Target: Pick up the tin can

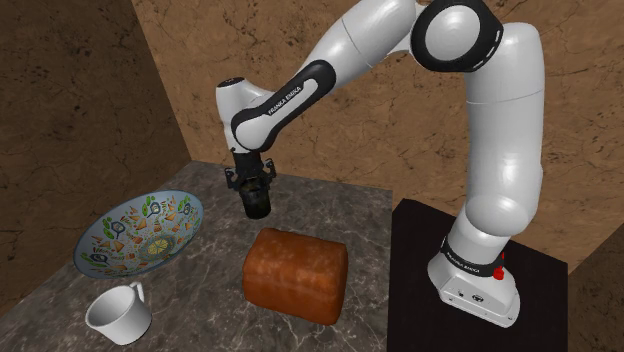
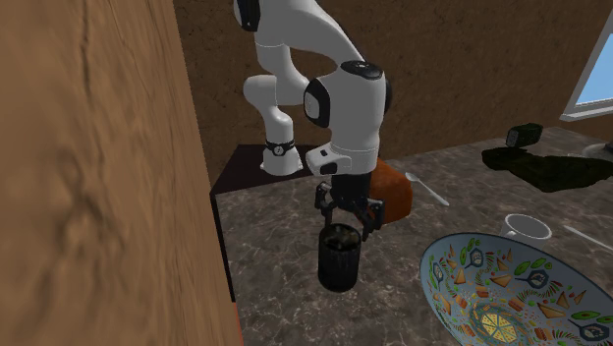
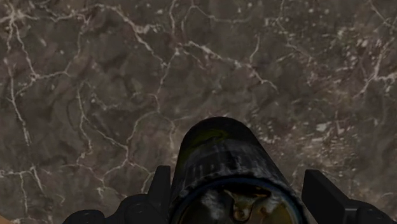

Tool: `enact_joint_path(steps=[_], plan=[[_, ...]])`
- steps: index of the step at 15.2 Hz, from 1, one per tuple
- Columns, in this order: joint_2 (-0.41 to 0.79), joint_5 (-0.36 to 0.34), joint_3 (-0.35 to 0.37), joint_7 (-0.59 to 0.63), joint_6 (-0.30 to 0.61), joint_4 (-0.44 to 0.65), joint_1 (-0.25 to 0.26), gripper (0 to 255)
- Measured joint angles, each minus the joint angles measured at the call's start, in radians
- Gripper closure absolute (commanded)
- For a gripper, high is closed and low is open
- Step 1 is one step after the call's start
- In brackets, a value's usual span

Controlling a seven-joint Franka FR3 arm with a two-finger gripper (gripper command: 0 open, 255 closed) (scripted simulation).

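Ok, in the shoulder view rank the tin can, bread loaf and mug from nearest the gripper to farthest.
1. Tin can, directly under the gripper.
2. Bread loaf, lower, toward the stand.
3. Mug, far lower left of the view.

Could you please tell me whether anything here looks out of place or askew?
Nothing stands out: the tin can hangs upright in the gripper, and the bowl, mug and loaf rest intact on the counter.
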Motion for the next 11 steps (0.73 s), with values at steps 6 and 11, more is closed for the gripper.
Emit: enact_joint_path(steps=[6,11], plan=[[-0.015,0.009,0.004,-0.006,-0.034,0.018,-0.002,255],[-0.049,0.028,0.012,-0.018,-0.09,0.044,-0.008,255]])
